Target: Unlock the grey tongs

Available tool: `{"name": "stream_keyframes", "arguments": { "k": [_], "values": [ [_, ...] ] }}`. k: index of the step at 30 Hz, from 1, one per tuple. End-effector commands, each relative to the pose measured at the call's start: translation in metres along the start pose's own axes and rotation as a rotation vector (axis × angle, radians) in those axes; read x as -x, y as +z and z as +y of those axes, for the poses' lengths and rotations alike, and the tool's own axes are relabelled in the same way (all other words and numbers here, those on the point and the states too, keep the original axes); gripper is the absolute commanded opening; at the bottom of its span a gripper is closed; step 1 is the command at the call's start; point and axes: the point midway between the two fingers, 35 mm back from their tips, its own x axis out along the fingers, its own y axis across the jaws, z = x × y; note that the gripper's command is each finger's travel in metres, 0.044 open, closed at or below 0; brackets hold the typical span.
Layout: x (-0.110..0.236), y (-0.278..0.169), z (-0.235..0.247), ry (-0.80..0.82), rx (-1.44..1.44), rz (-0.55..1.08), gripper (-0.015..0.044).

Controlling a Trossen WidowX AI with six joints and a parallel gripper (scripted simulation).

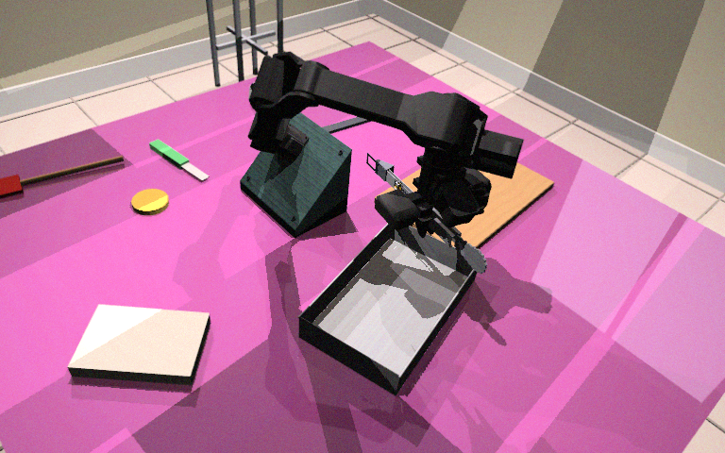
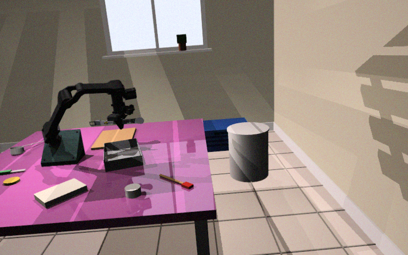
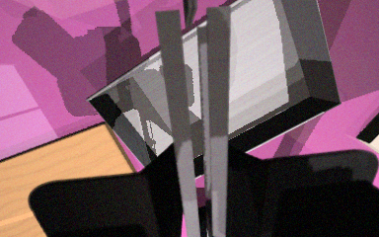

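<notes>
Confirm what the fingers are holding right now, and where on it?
The grey tongs, gripped mid-length across both arms, between the hinge end and the scalloped tips, lifted above the roasting tin.

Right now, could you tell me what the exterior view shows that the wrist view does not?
Only the exterior view shows the whole arm, the tongs held roughly level in the air above the table, and the window, grey bin and red-headed brush. Only the wrist view shows up close that the two tong arms lie near each other, not spread, with the tool shut on them. Both show the roasting tin below the tongs, the wooden board beside it, and the pink table.
</notes>
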Motion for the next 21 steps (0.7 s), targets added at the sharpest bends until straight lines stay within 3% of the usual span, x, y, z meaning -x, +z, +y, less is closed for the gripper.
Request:
{"name": "stream_keyframes", "arguments": {
  "k": [1, 21],
  "values": [
    [0.004, -0.003, 0.021, 0.012, -0.080, -0.007, -0.0150],
    [0.002, -0.053, 0.131, 0.004, -0.516, -0.003, -0.0150]
  ]
}}
